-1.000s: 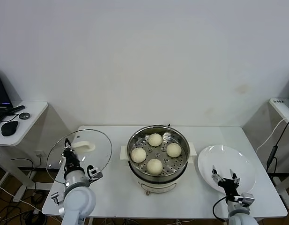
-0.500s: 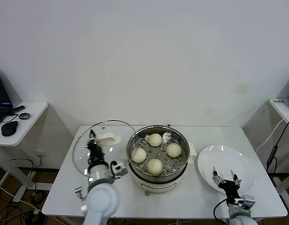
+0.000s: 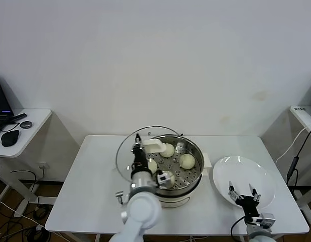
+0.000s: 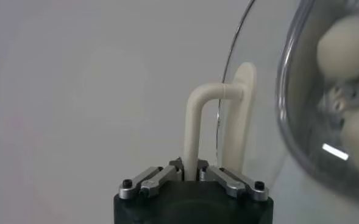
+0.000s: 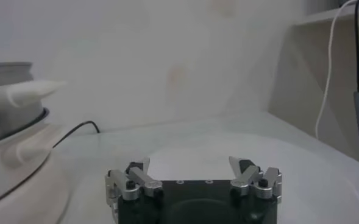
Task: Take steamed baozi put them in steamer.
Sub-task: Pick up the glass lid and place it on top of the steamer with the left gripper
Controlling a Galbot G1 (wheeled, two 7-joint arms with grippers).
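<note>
The four small, smooth, cream-white steamed baozi (image 3: 187, 161) sit on the perforated tray inside the large round shiny stainless-steel steamer (image 3: 194, 177), which stands on the white rectangular table (image 3: 95, 196) near its middle, with white side handles and a white base. Two of the buns show plainly at the far and right side of the tray; the other two are partly covered from the head view by what hangs in front of them.

Held roughly flat over the steamer's left rim is the round clear glass lid (image 3: 126, 156) with its white looped handle (image 4: 197, 122). The left gripper (image 3: 139, 160) has its fingers (image 4: 158, 178) closed tight on the foot of that handle; in the left wrist view the handle rises straight out from between the two pads and the glass disc is beside it, with buns showing through it.

To the right of the steamer, apart from it, lies the flat round white plate (image 3: 231, 169). The right gripper (image 3: 243, 193) hangs low over the plate's near edge with its fingers (image 5: 136, 176) spread wide and nothing between them

At the far left a separate small white side table (image 3: 32, 123) carries a black computer mouse (image 3: 10, 137)
</note>
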